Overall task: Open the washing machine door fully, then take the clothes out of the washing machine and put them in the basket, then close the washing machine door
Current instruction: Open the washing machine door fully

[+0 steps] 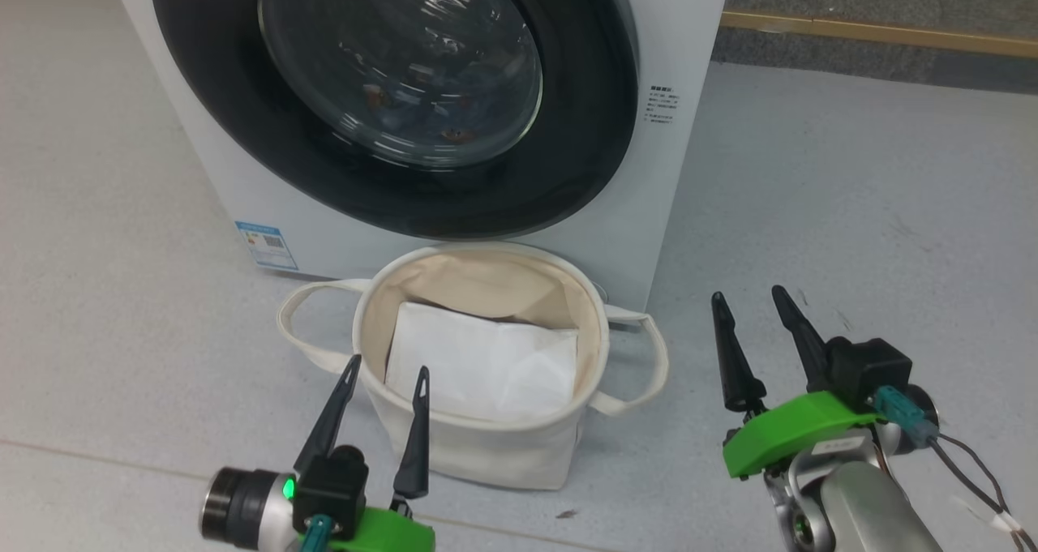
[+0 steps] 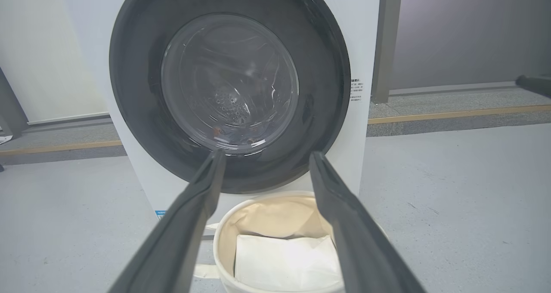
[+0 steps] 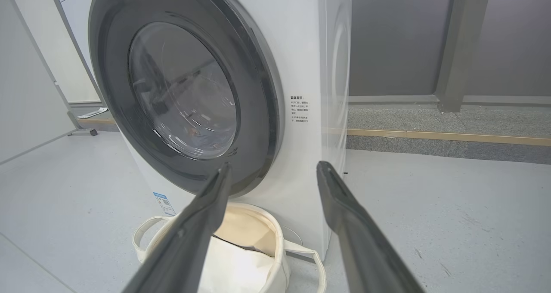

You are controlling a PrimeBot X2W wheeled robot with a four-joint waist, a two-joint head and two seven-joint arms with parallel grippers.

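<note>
The white washing machine (image 1: 677, 171) stands ahead, its door (image 1: 580, 130) lying flush against the front, black rim around a bulging glass bowl. Through that glass I glimpse small orange and blue bits of the clothes (image 3: 196, 134). On the floor right before the machine sits the cream basket (image 1: 478, 455), a plain white folded sheet (image 1: 486, 365) inside it. My left gripper (image 1: 389, 365) hovers over the basket's near rim, open and empty, aimed at the door's lower rim (image 2: 267, 153). To the right of the basket, my right gripper (image 1: 748, 293) is also open and empty, pointing at the machine's lower right corner (image 3: 274, 165).
Grey floor spreads to the left and right of the machine. A yellow strip (image 1: 876, 33) runs along a darker band behind it on the right. A blue label sticker (image 1: 266, 246) marks the machine's lower left. The basket's looped handles (image 1: 645, 365) stick out sideways.
</note>
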